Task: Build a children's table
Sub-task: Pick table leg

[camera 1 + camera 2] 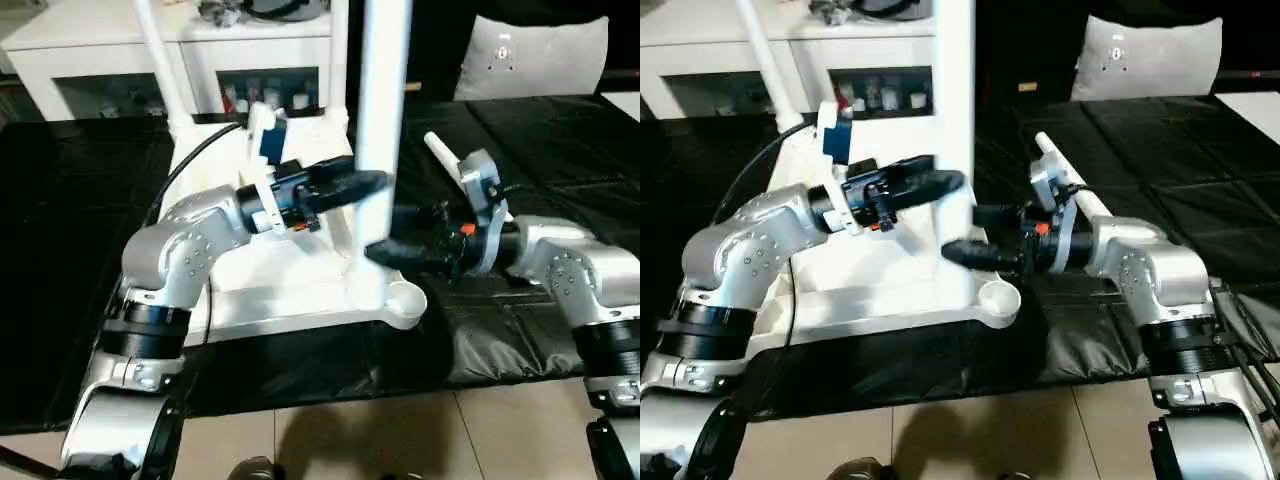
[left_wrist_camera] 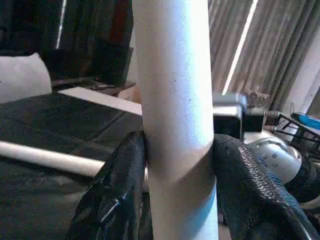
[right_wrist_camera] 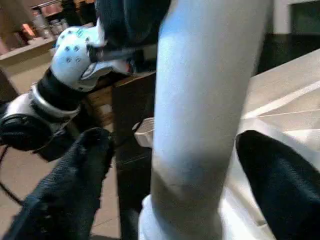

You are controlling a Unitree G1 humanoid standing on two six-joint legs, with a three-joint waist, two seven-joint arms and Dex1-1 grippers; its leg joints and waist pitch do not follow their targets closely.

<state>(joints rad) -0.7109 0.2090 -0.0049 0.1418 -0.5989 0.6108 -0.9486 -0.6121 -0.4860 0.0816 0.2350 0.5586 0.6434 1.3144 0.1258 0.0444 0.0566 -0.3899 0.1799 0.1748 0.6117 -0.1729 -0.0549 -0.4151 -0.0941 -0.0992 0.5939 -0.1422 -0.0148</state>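
The children's table (image 1: 300,285) lies upside down on the black-covered work table. One white leg (image 1: 380,110) stands upright at its near right corner, beside a round corner socket (image 1: 406,300). My left gripper (image 1: 372,183) is shut on this leg partway up, and its fingers (image 2: 120,190) press both sides of the tube (image 2: 175,100). My right gripper (image 1: 385,233) is open around the same leg lower down, with its fingers (image 3: 70,180) clear of the tube (image 3: 200,125). Two more legs (image 1: 155,50) (image 1: 340,50) rise at the far corners. Another leg (image 1: 1070,180) lies on the black cover behind my right wrist.
A white shelf unit (image 1: 100,50) stands behind the work table at the left. A grey cushion (image 1: 530,55) sits at the back right. The work table's front edge runs just below the white top, with tiled floor (image 1: 400,440) beneath it.
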